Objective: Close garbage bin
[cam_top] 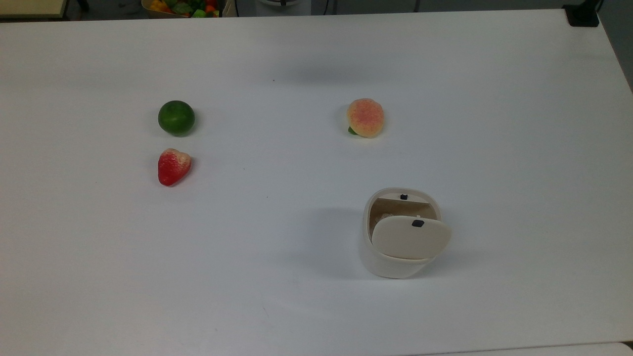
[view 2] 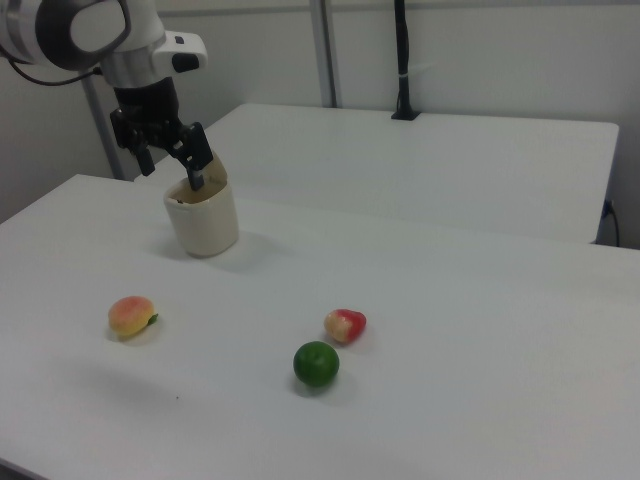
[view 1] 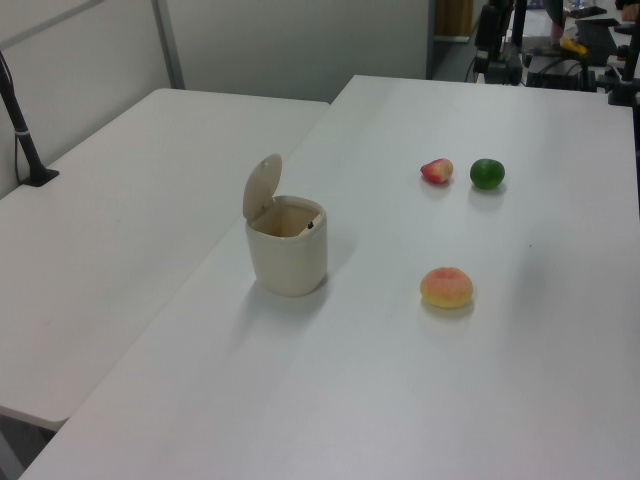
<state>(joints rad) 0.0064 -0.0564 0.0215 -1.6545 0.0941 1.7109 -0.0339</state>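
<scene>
On the white table [cam_top: 296, 296] a lime [cam_top: 176, 117] sits just beside a strawberry [cam_top: 173, 166], with a peach [cam_top: 365, 117] well apart from both.

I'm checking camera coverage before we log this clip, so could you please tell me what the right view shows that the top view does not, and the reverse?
The right view alone shows the robot arm with its gripper open, raised high, plus a second white table behind. The top view alone looks down into the bin's opening, past the raised lid with its black mark, and catches a box of colourful items at its upper edge. Both show the bin, peach, strawberry and lime.
</scene>
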